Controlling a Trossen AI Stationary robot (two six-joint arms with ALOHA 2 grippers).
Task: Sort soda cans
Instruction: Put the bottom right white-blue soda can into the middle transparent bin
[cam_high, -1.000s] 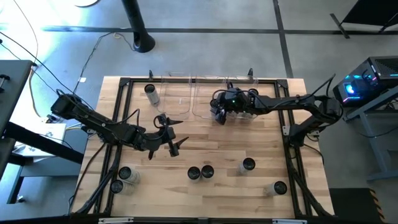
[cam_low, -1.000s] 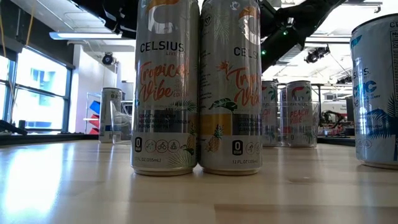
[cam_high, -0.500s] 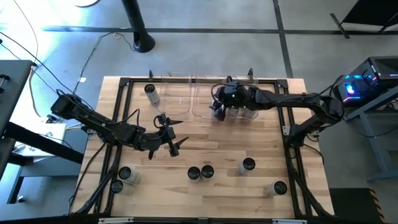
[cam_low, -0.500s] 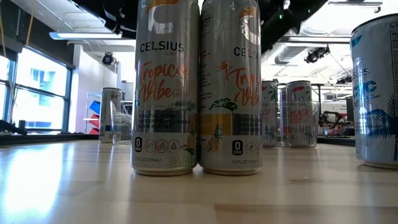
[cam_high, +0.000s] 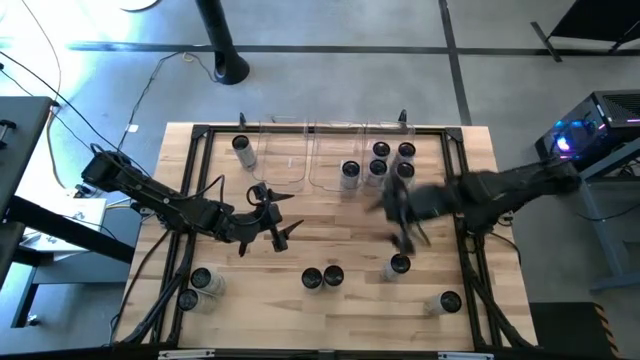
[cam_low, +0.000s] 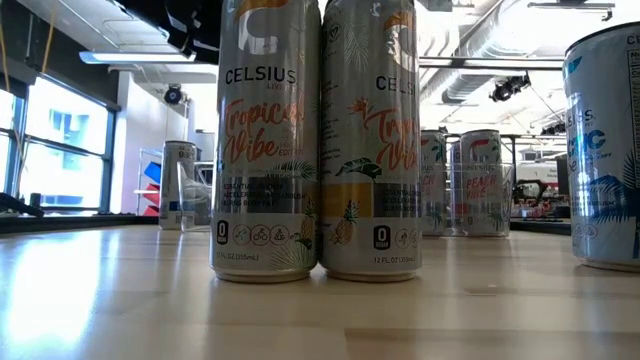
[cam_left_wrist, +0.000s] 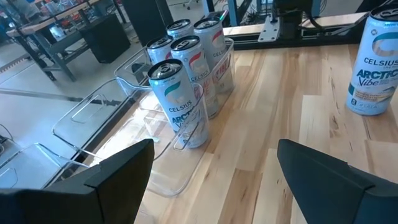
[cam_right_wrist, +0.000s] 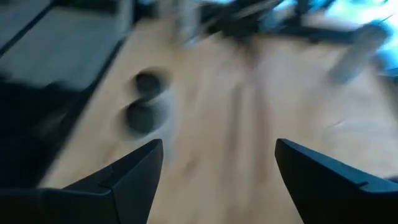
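Several soda cans (cam_high: 380, 160) stand upright in a clear bin (cam_high: 325, 182) at the far edge, right of centre; the left wrist view shows them (cam_left_wrist: 186, 81). One can (cam_high: 241, 146) stands at the far left. More cans stand on their bases on the near half: a pair (cam_high: 322, 277), seen close in the low view (cam_low: 318, 140), one (cam_high: 399, 265), one (cam_high: 448, 300) and two at the near left (cam_high: 196, 287). My left gripper (cam_high: 285, 222) (cam_left_wrist: 214, 180) hovers open left of centre. My right gripper (cam_high: 404, 232) (cam_right_wrist: 217, 180) is open, blurred, above the table right of centre.
A second clear bin (cam_high: 282, 160) stands left of the first at the far edge. A black frame (cam_high: 190, 180) runs around the wooden table top. An Arctic Vibe can (cam_left_wrist: 373, 62) stands alone beyond my left gripper. Bare wood lies across the table's middle.
My right gripper has pulled away from the far bin, rising and swinging fast toward the table's near right, and now hangs above the lone can right of centre. A can stands at the near right corner of the next bin to the left, where the gripper was.
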